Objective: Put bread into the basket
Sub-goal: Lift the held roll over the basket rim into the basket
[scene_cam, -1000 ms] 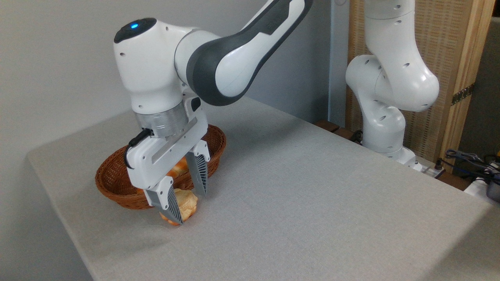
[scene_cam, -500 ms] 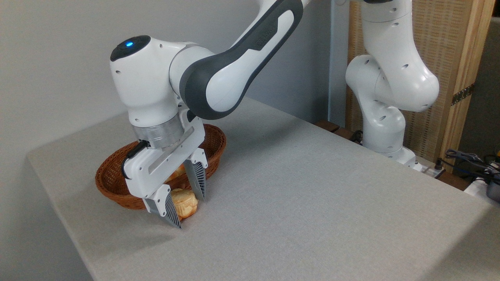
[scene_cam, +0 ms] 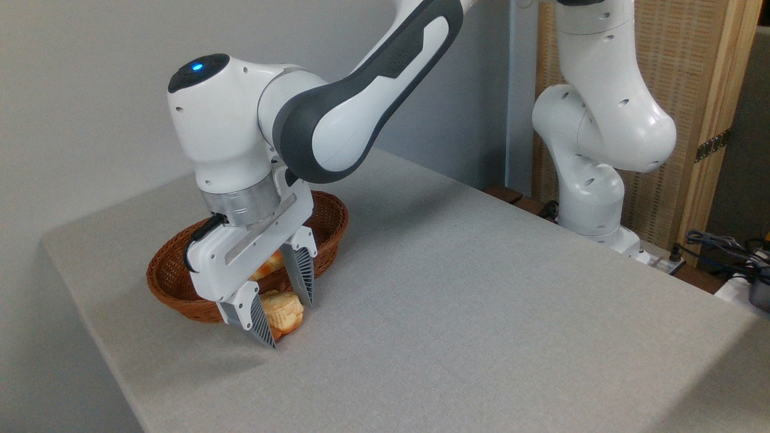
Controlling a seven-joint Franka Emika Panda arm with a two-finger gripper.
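The desk [scene_cam: 481,288] wears matt grey woven cloth. The basket [scene_cam: 174,282] is reddish-brown wicker, rough. The arm [scene_cam: 228,132] is glossy white plastic with a brushed metal ring; its fingers [scene_cam: 301,273] are ribbed grey. The bread [scene_cam: 286,310] looks matt, crusty.

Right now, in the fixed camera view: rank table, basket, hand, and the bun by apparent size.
1. table, fills most of the frame.
2. basket, partly hidden behind the hand.
3. hand, looks close to the basket in extent, but it sits nearer the camera, so that order is unsure.
4. bun, clearly smallest, between the fingers.
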